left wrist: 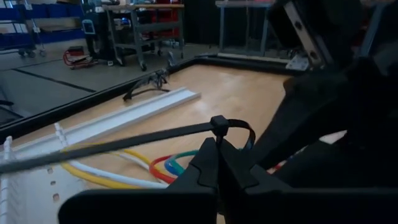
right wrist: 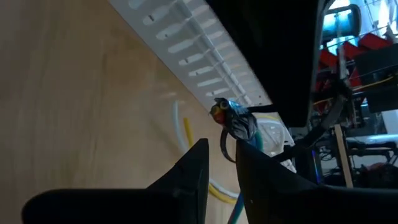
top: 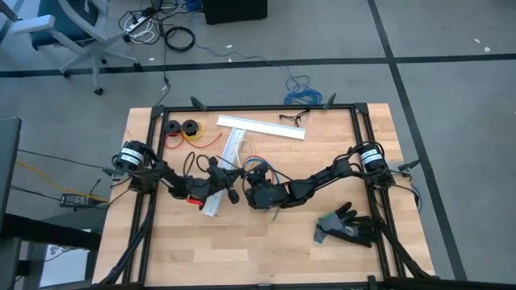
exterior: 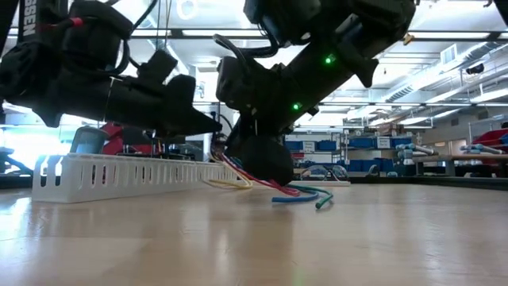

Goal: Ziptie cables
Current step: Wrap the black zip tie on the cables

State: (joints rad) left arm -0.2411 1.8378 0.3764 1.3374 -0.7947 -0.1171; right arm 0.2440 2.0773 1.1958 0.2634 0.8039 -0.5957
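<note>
Ziptie looped round the cables, mid-cinch at the centre of the frame

Nearest in the low view, the cables (exterior: 295,191) spill onto the table (exterior: 333,238) at centre, just beside the white slotted duct (exterior: 119,176); the ziptie (left wrist: 219,127) is looped round them; the left gripper (left wrist: 219,165) is clenched at its head; the right gripper (right wrist: 222,158) looks pinched near the bundled cables, though I can't tell exactly what it grips. Next move: probably pull the tail steadily while the bundle stays braced.
</note>
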